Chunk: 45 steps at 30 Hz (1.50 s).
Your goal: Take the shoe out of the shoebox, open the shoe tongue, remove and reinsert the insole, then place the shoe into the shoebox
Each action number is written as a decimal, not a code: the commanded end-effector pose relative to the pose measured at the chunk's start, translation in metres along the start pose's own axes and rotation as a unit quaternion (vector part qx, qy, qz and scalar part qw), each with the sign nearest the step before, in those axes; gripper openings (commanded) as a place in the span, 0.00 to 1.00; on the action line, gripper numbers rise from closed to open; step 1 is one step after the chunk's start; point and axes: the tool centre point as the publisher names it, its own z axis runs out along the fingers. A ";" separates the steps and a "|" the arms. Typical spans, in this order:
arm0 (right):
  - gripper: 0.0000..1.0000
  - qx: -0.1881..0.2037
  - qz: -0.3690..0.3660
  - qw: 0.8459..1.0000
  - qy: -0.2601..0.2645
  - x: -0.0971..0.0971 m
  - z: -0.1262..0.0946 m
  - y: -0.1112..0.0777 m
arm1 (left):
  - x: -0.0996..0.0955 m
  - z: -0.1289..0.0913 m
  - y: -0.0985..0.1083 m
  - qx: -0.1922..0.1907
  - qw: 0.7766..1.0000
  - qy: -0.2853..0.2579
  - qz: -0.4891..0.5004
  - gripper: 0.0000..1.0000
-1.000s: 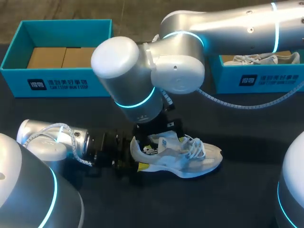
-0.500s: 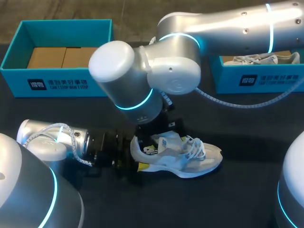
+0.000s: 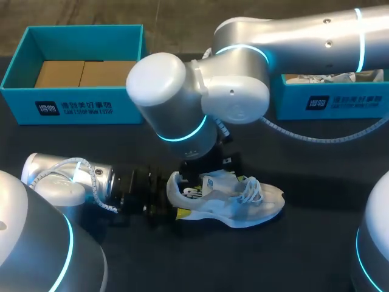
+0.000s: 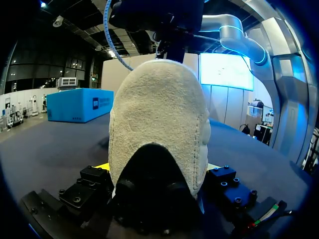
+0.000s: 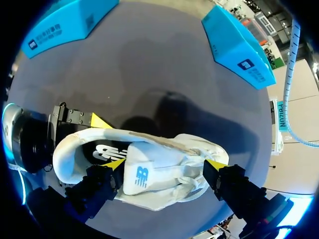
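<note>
The right gripper (image 5: 165,164) hangs spread wide over the white sneaker (image 3: 234,204), its yellow tips straddling the tongue (image 5: 144,174) and laces. The left gripper (image 4: 157,172) clamps the heel. The sneaker lies on the dark table (image 3: 316,170), nearer than the left shoebox (image 3: 73,109) and the right shoebox (image 3: 331,100).

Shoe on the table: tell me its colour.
The shoe is white, best seen in the right wrist view.
</note>
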 end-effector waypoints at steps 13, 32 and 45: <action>1.00 -0.007 0.262 0.965 0.006 -0.018 -0.009 -0.001 | 0.000 0.001 0.003 -0.002 1.000 0.000 -0.001 0.00; 1.00 0.023 0.271 0.962 0.010 -0.027 -0.014 -0.006 | 0.000 0.001 0.003 -0.002 1.000 0.000 -0.001 0.00; 1.00 0.043 0.257 0.965 0.022 0.002 -0.005 -0.015 | 0.000 0.001 0.003 -0.002 1.000 0.000 -0.001 0.00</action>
